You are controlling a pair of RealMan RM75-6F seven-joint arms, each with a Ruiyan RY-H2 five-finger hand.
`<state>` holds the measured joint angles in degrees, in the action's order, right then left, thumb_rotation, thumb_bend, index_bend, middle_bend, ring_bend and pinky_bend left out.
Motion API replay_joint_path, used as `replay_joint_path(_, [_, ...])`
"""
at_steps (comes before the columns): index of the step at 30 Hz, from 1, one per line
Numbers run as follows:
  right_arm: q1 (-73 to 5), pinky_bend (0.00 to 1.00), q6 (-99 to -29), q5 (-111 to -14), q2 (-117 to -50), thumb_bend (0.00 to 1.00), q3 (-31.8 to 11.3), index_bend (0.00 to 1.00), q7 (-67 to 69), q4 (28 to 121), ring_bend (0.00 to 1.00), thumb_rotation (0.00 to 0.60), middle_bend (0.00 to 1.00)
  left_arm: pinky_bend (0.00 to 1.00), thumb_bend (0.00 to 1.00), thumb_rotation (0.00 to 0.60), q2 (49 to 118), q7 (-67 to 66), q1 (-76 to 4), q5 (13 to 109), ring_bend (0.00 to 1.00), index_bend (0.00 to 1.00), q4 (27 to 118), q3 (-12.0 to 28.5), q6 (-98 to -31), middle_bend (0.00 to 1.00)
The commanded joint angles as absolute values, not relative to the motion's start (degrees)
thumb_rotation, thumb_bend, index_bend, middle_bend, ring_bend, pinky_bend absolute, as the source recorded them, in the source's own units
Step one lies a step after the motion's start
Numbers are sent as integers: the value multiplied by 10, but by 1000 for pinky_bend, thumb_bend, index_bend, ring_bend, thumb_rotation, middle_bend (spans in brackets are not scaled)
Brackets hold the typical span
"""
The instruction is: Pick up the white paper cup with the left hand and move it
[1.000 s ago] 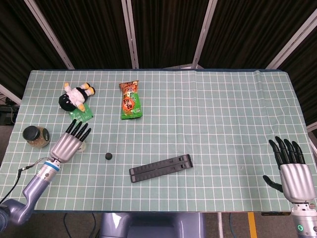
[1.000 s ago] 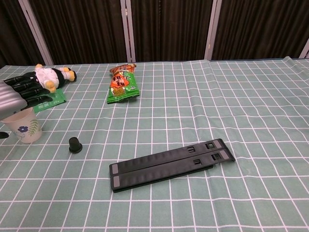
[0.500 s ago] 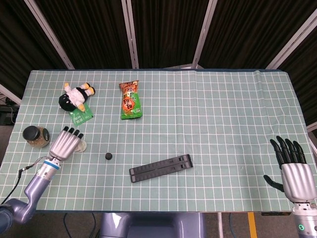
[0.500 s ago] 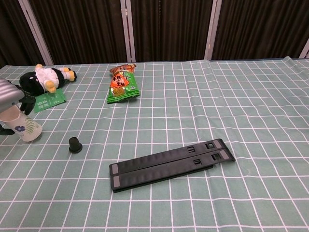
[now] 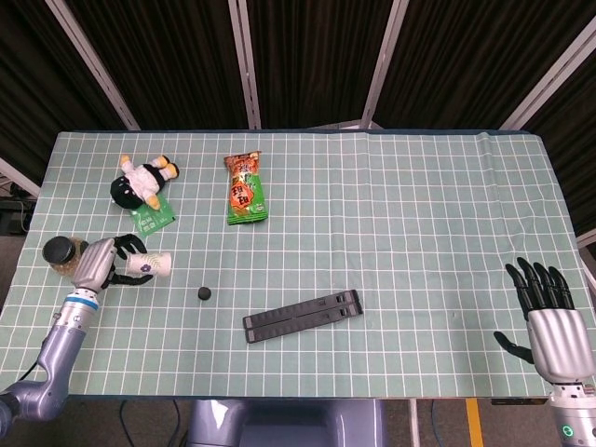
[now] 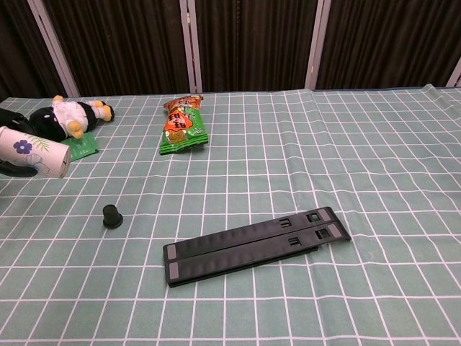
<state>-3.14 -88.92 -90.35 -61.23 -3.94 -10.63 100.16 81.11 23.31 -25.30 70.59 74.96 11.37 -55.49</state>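
We saw a green checked cloth (image 5: pixel 400 214) covering the table, with dark curtains (image 5: pixel 307 56) behind. Our left hand (image 5: pixel 95 263) gripped the cup (image 5: pixel 149 265), tipped on its side near the left edge. Our right hand (image 5: pixel 549 321) hung empty, fingers spread.

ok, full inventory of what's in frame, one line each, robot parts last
white paper cup: 1, white with flower print, tipped sideways in the left hand, near left edge
glass jar: 1, dark lid, far left edge
plush toy: 1, black, white and yellow, back left
green packet: 1, under and beside the plush
snack bag: 1, green and orange, back centre-left
black knob: 1, right of the cup
folding stand: 1, black, front centre
tablecloth: 1, green grid
left hand: holds the cup
right hand: front right, fingers spread, holds nothing
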Motion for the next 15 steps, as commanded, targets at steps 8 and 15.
replay_joint_path(8, [-33, 0, -886, -898, -611, 0, -41, 0, -104, 1001, 0, 600, 0, 438, 0, 600, 810, 381, -258, 691, 368, 487, 696, 118, -443, 402])
replay_joint_path(15, [-33, 0, -883, -895, -612, 0, -41, 0, -107, 1004, 0, 600, 0, 0, 0, 600, 813, 373, -262, 733, 0, 0, 676, 101, -460, 0])
